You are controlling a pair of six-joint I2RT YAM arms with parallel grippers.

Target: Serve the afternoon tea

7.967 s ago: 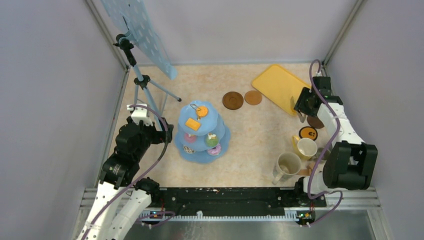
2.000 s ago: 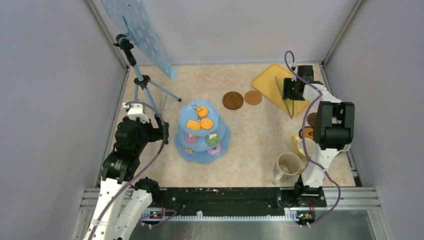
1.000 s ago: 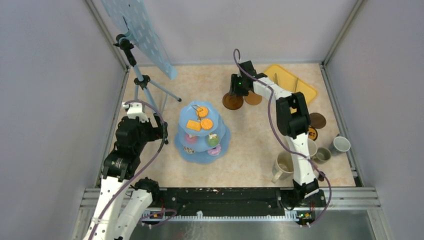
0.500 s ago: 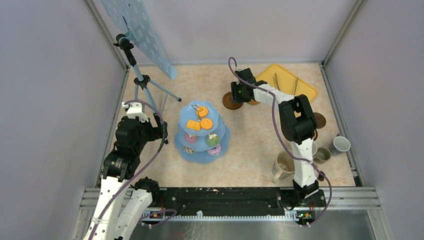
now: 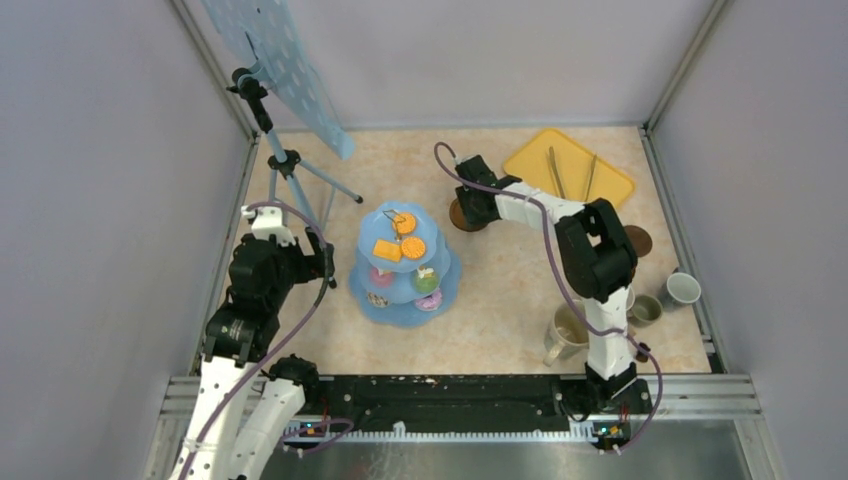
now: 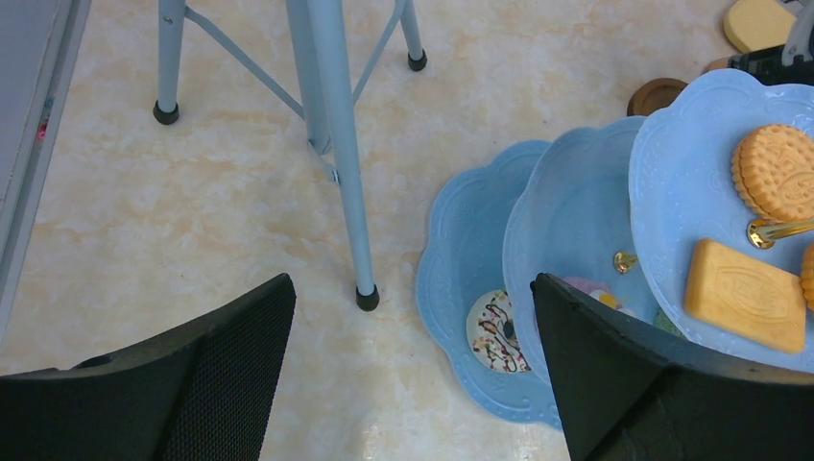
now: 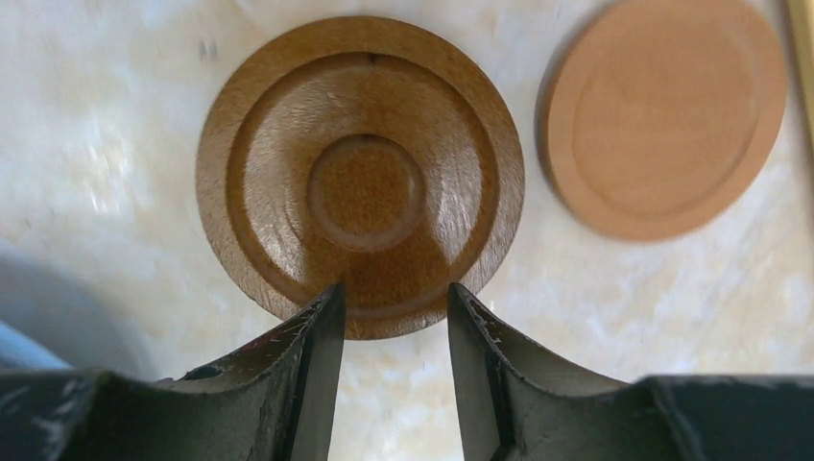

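Note:
A blue three-tier stand (image 5: pixel 452 278) holds orange biscuits (image 5: pixel 412 247) on top and donuts and cupcakes (image 5: pixel 425 281) lower down. In the left wrist view its rim (image 6: pixel 451 240) carries a white donut (image 6: pixel 494 331) and the biscuits (image 6: pixel 776 173). My left gripper (image 5: pixel 325 265) is wide open and empty just left of the stand. My right gripper (image 7: pixel 392 293) is open, its tips at the near rim of a dark brown coaster (image 7: pixel 360 178). A lighter coaster (image 7: pixel 662 115) lies beside it. The big beige mug (image 5: pixel 570 330), small grey mug (image 5: pixel 645 310) and small white mug (image 5: pixel 683 289) stand at the right. The yellow mug is mostly hidden by the arm.
The flat yellow tray (image 5: pixel 525 160) at the back right holds the metal tongs (image 5: pixel 553 172). Another brown coaster (image 5: pixel 636 240) lies near the right wall. A tripod (image 5: pixel 285 165) with a dotted blue panel stands at the back left, one leg (image 6: pixel 336 144) close to the stand.
My right gripper let the tongs go on the yellow tray and swung left and down to the dark brown coaster. The left arm has barely moved.

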